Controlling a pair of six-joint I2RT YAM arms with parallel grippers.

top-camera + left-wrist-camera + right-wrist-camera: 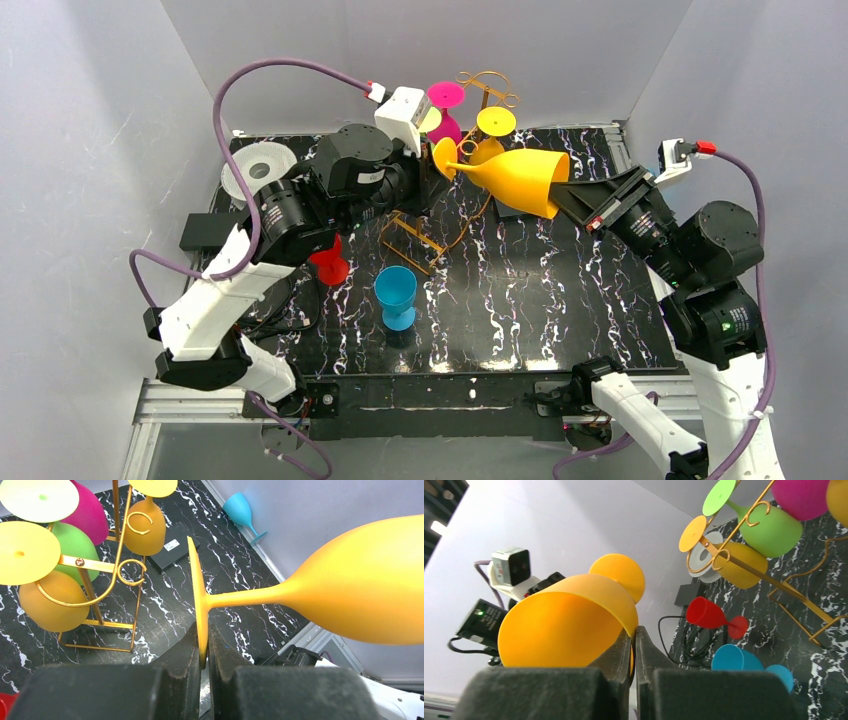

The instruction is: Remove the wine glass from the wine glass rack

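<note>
An orange-yellow wine glass (520, 178) hangs level in the air, clear of the golden wire wine glass rack (425, 238). My left gripper (437, 160) is shut on the edge of the glass's foot, seen up close in the left wrist view (204, 655). My right gripper (562, 200) is shut on the rim of the bowl (569, 625), with one finger inside the bowl (633, 652). The rack (100, 565) stands at the back of the table, to the left of the held glass. It shows at the right in the right wrist view (774, 585).
Magenta (90, 515), green (75, 542) and orange (50, 600) glasses hang on the rack. A red glass (330, 265) stands on the marbled black mat, and a blue glass (396, 295) stands near its middle. A white tape roll (258, 168) and a black box (205, 230) sit at the left.
</note>
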